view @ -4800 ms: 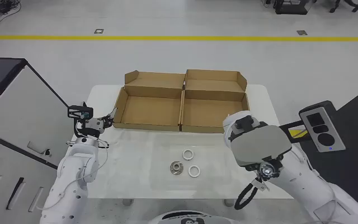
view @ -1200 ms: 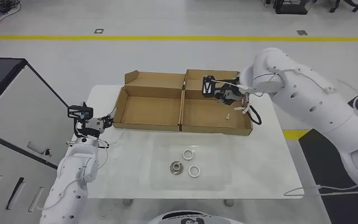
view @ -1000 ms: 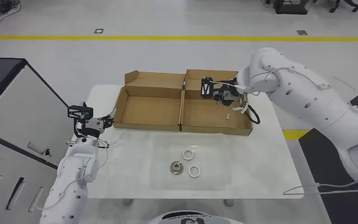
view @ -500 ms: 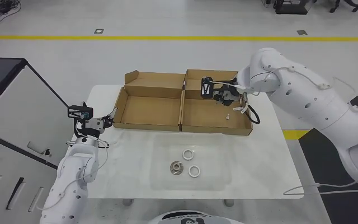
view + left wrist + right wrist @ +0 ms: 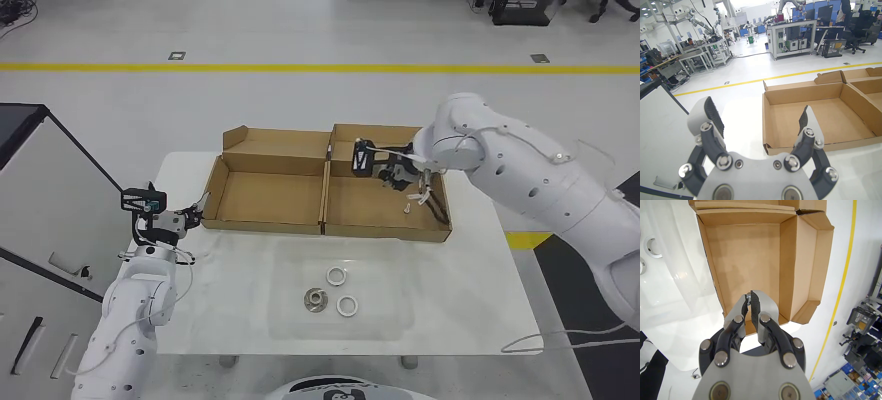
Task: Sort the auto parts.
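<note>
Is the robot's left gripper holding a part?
No, the left gripper is wide open, with nothing between its fingers.

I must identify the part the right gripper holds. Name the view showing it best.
Right wrist view: the small metal part is pinched in the right gripper, close up. Top view: too small to tell. The left wrist view faces the left box.

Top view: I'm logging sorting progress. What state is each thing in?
left gripper: open, empty.
right gripper: shut on small metal part, over right box.
left box: open, empty.
right box: open, visible floor bare.
far ring: flat on table.
near ring: flat on table.
flanged part: resting on table.
</note>
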{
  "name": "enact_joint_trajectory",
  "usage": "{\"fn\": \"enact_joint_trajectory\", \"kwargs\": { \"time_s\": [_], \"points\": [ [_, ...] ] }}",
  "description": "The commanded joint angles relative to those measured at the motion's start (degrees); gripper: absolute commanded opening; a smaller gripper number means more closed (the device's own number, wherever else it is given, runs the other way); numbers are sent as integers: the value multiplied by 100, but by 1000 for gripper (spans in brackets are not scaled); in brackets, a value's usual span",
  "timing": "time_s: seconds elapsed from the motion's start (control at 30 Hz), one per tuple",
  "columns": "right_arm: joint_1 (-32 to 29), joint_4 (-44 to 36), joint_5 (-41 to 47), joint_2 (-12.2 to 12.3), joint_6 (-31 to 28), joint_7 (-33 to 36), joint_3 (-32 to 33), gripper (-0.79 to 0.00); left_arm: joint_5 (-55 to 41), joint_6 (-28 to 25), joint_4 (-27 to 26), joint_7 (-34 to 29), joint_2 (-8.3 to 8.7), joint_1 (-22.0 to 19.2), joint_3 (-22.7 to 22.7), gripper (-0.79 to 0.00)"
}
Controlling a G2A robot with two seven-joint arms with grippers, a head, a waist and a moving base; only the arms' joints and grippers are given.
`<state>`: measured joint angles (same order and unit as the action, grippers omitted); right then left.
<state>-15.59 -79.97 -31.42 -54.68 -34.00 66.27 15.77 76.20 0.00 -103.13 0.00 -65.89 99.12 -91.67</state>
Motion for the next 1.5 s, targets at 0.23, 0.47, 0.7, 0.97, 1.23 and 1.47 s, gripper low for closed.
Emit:
{"fn": "enact_joint_trajectory", "kwargs": {
  "time_s": [0.23, 0.47, 0.7, 0.97, 1.23, 1.47],
  "points": [
    [243, 655, -208, -561, 449, 700, -305, -785, 0, 0, 0, 0, 0, 0, 0, 0],
    [312, 1387, -476, -969, 482, 800, -487, -785, 0, 0, 0, 0, 0, 0, 0, 0],
    [268, 2203, -606, -1273, 286, 644, -567, -785, 0, 0, 0, 0, 0, 0, 0, 0],
    [129, 2931, -770, -1507, -361, 40, -603, -785, 0, 0, 0, 0, 0, 0, 0, 0],
    [-1, 3515, -922, -1640, -1150, -749, -602, -785, 0, 0, 0, 0, 0, 0, 0, 0],
    [-119, 3839, -1194, -1762, -1523, -1158, -602, -785, 0, 0, 0, 0, 0, 0, 0, 0]
  ]
}}
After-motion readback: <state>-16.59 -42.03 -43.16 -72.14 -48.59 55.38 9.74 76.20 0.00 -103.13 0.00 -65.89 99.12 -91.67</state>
